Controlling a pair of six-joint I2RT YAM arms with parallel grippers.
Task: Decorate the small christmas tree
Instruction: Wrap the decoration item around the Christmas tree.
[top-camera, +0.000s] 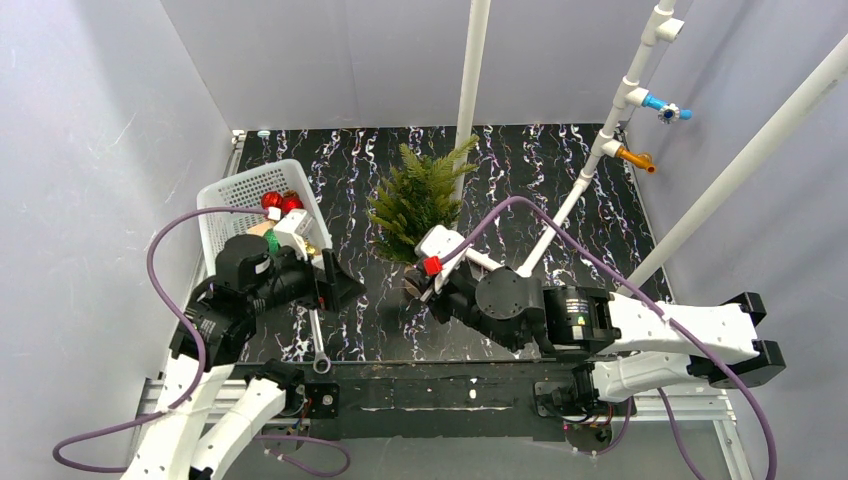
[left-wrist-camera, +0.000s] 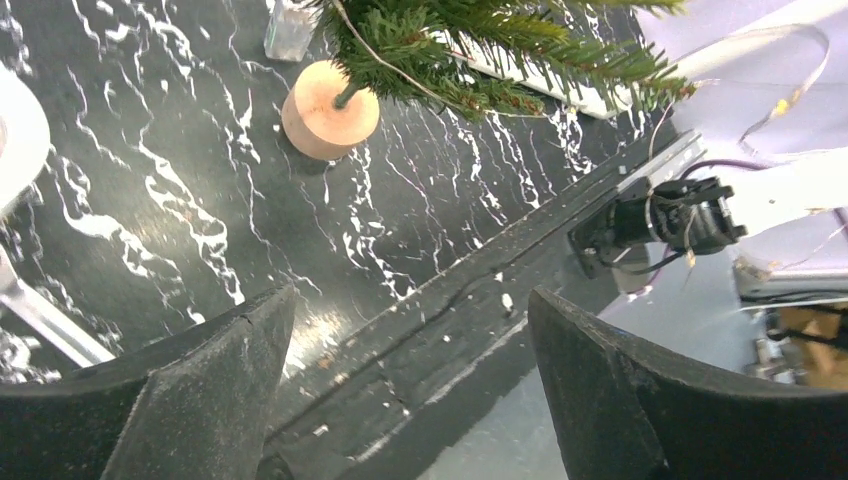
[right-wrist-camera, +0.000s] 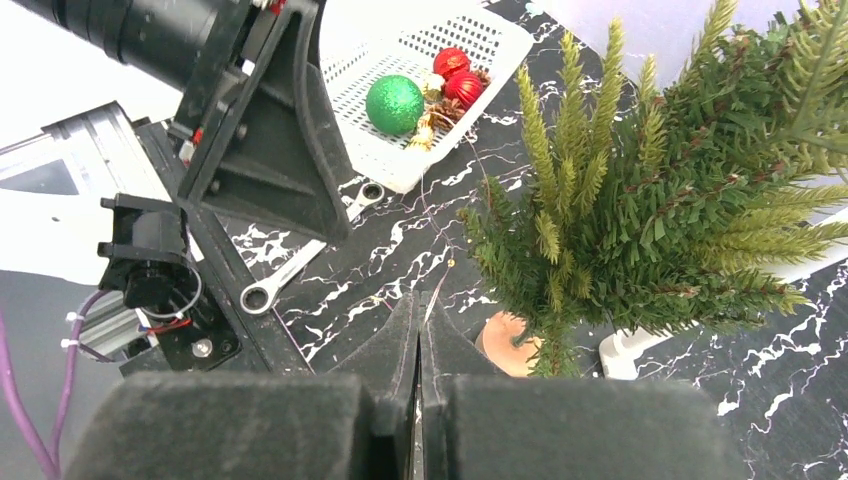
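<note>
While the tree (top-camera: 418, 200) stands upright mid-scene on the table (top-camera: 560, 180), on a round wooden base (left-wrist-camera: 325, 115):
- Left claw (left-wrist-camera: 408, 300): jaws wide, nothing between, above the table's near edge.
- Right claw (right-wrist-camera: 418, 310): jaws pressed together, just near of the base.
- Basket (top-camera: 232, 188): far left, holds a green bauble (right-wrist-camera: 394, 104) and red ones.
- Wrench (right-wrist-camera: 300, 265): flat, near the left claw.

The small christmas tree (left-wrist-camera: 470, 40) is cut off beyond the left gripper (left-wrist-camera: 410, 300); the basket (top-camera: 240, 190) hides partly under its wrist. Branches half cover the base (right-wrist-camera: 500, 345).
</note>
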